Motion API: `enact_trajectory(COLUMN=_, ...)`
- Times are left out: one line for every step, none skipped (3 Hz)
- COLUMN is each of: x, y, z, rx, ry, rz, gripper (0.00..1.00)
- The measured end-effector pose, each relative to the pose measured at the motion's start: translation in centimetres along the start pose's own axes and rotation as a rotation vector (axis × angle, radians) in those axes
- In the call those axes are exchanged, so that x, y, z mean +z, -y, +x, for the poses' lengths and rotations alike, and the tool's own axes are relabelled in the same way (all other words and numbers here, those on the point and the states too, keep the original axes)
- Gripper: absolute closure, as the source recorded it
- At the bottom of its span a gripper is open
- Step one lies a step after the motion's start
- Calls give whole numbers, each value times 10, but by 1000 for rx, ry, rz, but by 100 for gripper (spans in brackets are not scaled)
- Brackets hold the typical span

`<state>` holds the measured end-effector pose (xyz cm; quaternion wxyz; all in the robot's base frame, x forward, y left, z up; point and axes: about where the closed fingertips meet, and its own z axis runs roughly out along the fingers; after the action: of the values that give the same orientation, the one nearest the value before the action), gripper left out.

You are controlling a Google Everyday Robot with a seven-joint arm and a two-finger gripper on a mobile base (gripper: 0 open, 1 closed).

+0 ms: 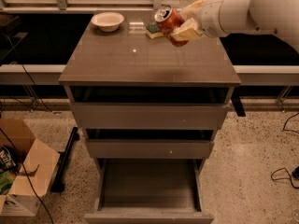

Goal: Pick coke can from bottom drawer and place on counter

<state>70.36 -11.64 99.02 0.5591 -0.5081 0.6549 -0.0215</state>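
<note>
My gripper (pixel 180 24) is shut on the red coke can (pixel 169 20) and holds it tilted, silver top up and to the left, in the air above the far right part of the counter (pixel 140 59). The white arm reaches in from the upper right. The bottom drawer (pixel 148 190) is pulled out below the two upper drawers and its inside shows nothing in it.
A white bowl (pixel 108 20) stands at the counter's far left. A green and yellow sponge (pixel 153 31) lies at the far middle, just beside the can. An open cardboard box (pixel 21 171) sits on the floor at left. Cables lie on the floor at right.
</note>
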Motion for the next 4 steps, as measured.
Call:
enact_trajectory(x=22, y=19, z=2, rx=-49, ry=-15, rz=31, gripper=100)
enact_trajectory(x=52, y=27, z=23, rx=-99, ry=-62, rz=50, gripper=85)
enact_trajectory(x=70, y=24, z=42, rx=-116, ry=-91, rz=50, gripper=73)
enact_trajectory(x=87, y=17, z=64, rx=-110, ry=-114, rz=53, gripper=68)
